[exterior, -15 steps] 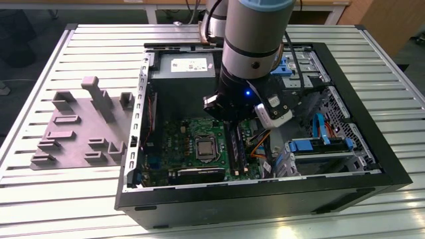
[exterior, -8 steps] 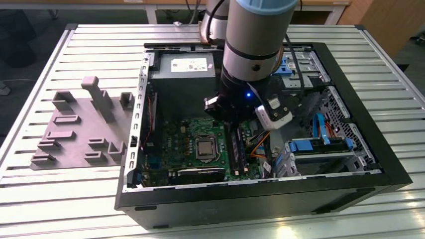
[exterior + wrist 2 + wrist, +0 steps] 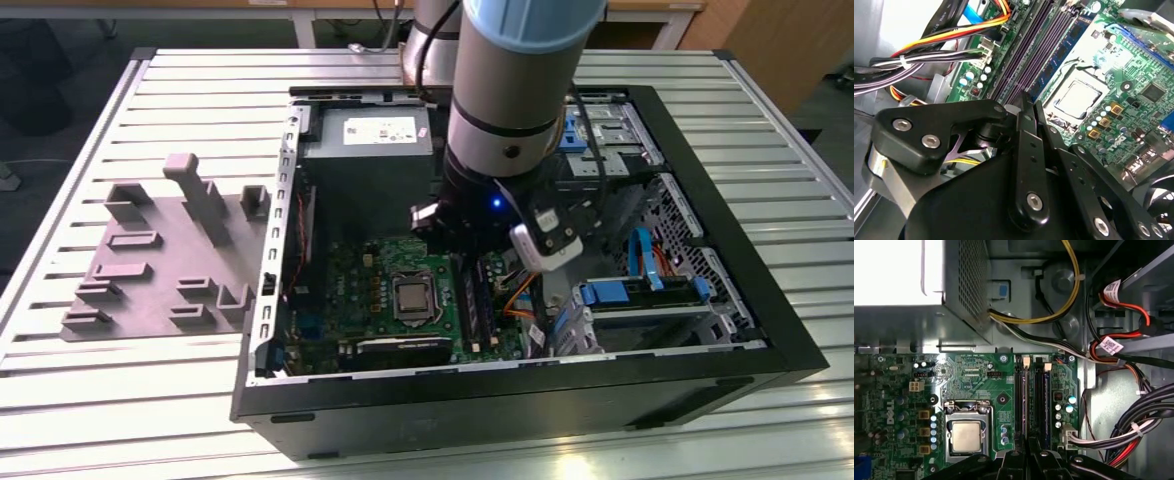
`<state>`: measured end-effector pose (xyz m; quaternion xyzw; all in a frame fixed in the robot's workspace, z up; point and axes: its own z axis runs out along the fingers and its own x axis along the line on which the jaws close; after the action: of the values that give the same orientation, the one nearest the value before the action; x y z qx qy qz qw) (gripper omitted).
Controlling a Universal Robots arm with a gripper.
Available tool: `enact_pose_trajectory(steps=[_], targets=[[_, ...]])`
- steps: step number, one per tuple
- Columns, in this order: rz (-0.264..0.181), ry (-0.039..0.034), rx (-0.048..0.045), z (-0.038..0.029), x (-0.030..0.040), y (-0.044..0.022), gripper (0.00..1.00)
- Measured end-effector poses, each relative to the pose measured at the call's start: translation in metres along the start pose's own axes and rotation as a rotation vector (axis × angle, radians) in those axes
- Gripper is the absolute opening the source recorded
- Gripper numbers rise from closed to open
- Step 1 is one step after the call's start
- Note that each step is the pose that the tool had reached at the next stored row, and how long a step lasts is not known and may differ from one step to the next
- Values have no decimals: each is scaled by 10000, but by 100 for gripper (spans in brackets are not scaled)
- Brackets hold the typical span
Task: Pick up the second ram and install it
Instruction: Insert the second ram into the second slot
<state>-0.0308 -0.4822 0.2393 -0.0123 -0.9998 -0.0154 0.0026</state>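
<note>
In the second wrist view the gripper (image 3: 1027,98) has its two black fingers (image 3: 1023,145) pressed together, with a thin dark seam between them and nothing visible in it. The tips hang just over the near end of the memory slots (image 3: 1026,60). In the first wrist view the gripper (image 3: 1027,446) lines up with those same long dark slots (image 3: 1031,400).

As far as can be told, the second ram (image 3: 1063,56) stands on edge in the slot bank on the processor side. It is a thin blue-green strip with dark chips, its near end at the fingertips.

Beside it lies the silver processor (image 3: 1076,97) on the green motherboard (image 3: 1134,65), and bundled cables (image 3: 929,55) run along the slots' other side.

In the exterior view the arm (image 3: 514,90) reaches down into the open black computer case (image 3: 534,400). The case rests on a table (image 3: 134,410) of pale ribbed metal slats. On the exterior view's left a grey plastic holder (image 3: 160,260) with upright posts lies flat on the slats, right beside the case. Beyond the table, wooden furniture (image 3: 654,10) stands on a dark floor.
</note>
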Motion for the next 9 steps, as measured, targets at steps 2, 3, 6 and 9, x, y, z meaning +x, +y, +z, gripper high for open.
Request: enact_pose_trajectory(steps=[2,3,6,9], targets=[[1,5,-2,17,0,-1,14],[1,6,-1,31,0,-2,14],[1,10,-3,82,0,-4,14],[0,11,-1,132,-1,-5,14]])
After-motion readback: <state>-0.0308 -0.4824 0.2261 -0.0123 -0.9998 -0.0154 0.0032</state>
